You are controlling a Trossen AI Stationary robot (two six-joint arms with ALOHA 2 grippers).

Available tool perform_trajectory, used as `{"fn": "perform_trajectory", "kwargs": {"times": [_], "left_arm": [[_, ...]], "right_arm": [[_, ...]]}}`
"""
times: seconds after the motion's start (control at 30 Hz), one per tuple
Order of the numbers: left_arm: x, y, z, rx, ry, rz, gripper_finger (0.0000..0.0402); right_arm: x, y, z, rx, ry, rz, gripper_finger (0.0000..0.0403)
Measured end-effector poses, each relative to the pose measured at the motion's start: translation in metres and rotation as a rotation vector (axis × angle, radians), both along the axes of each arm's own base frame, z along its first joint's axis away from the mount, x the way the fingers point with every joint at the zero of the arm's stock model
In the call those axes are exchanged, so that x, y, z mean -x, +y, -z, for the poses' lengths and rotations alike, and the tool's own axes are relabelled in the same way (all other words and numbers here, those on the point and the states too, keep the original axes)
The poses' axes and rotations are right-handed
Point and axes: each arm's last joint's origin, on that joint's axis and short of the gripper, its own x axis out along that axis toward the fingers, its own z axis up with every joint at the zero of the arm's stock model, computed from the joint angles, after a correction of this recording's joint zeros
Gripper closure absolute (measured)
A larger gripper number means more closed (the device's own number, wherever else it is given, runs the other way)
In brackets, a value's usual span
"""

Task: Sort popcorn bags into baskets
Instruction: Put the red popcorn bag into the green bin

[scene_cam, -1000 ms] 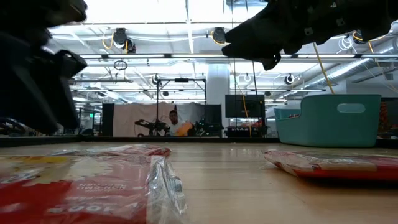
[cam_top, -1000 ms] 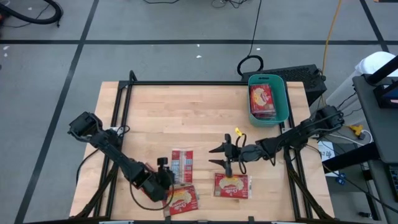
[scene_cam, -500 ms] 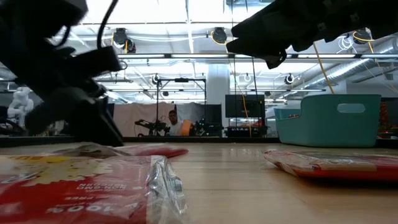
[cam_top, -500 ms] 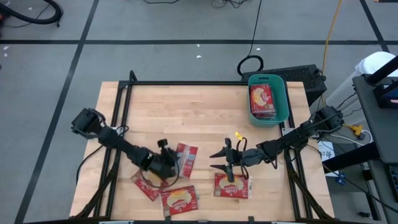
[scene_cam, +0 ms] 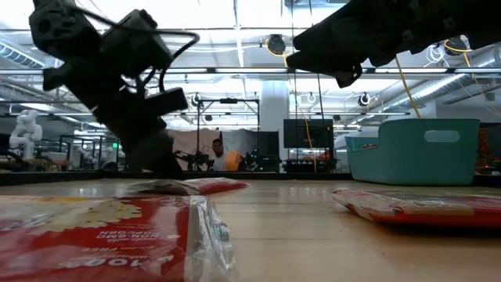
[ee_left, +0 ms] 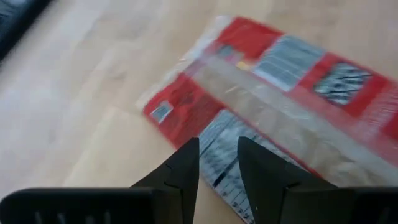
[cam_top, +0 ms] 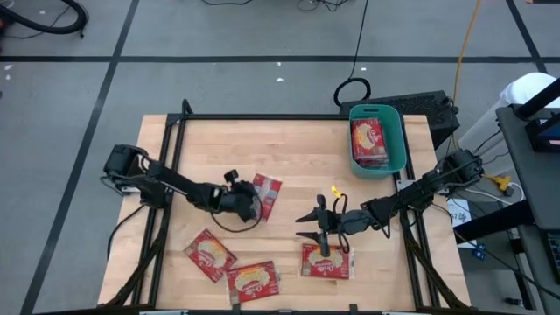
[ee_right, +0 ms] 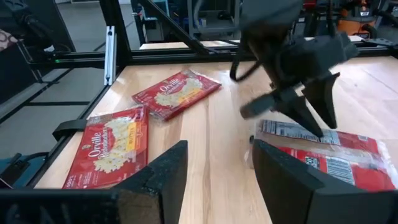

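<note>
A red popcorn bag (cam_top: 268,192) lies grey side up near the table's middle, with my left gripper (cam_top: 251,206) part open over its near-left end. Three more bags lie flat by the near edge: one at the left (cam_top: 210,255), one beside it (cam_top: 254,280), one to the right (cam_top: 325,261). My right gripper (cam_top: 303,224) hangs open above the table, just beyond that right-hand bag. The teal basket (cam_top: 399,149) stands at the far right with red bags (cam_top: 369,140) inside. My left gripper has its two fingers apart above the bag's near-left end (ee_left: 217,146). They come slanting down from the table's left. This end (ee_right: 280,129) is slightly raised, while the rest of the bag (ee_right: 333,158) lies flat on the table.
Black frame rails run along the table's left (cam_top: 166,166) and far (cam_top: 262,116) edges. Bare wood lies between the middle bag and the basket. The low view looks past the table into a workshop with a person (scene_cam: 219,153) far behind.
My left gripper has swung from the near edge toward the far edge and the right, dragging the bag along the table. The bag has turned a little. The arm's move has uncovered the bag at the near left.
</note>
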Motion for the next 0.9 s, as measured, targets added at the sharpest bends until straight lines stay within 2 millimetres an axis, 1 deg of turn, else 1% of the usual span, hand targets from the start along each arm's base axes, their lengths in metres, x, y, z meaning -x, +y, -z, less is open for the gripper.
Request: {"fn": "perform_trajectory", "kwargs": {"times": [0.1, 0.23, 0.3, 0.37, 0.47, 0.57, 0.73, 0.8, 0.9], "left_arm": [[0.004, -0.005, -0.02, 0.054, -0.04, 0.068, 0.0286], [0.021, -0.014, -0.05, 0.064, -0.077, 0.104, 0.0286], [0.029, -0.017, -0.059, 0.068, -0.083, 0.116, 0.0286], [0.035, -0.02, -0.063, 0.089, -0.081, 0.106, 0.0286], [0.039, -0.026, -0.062, 0.158, -0.057, 0.134, 0.0281], [0.04, -0.037, -0.055, 0.218, -0.029, 0.161, 0.0262], [0.043, -0.052, -0.034, 0.214, 0.017, 0.162, 0.0206], [0.046, -0.052, -0.024, 0.206, 0.047, 0.128, 0.0182], [0.044, -0.054, -0.015, 0.199, 0.049, 0.088, 0.0152]], "right_arm": [[0.0, 0.0, 0.001, -0.011, 0.012, 0.005, 0.0232], [0.001, -0.001, 0.003, -0.002, 0.026, 0.038, 0.0232], [0.001, -0.002, 0.003, 0.004, 0.027, 0.053, 0.0232], [0.001, -0.002, 0.003, 0.002, 0.023, 0.053, 0.0232], [0.001, -0.002, 0.003, -0.023, 0.024, 0.058, 0.0232], [0.002, 0.001, 0.003, -0.042, 0.029, 0.054, 0.0232], [0.005, 0.008, 0.003, -0.043, 0.03, 0.029, 0.0232], [0.005, 0.01, 0.003, -0.045, 0.026, 0.025, 0.0232], [0.006, 0.011, 0.002, -0.05, 0.023, 0.021, 0.0232]]}}
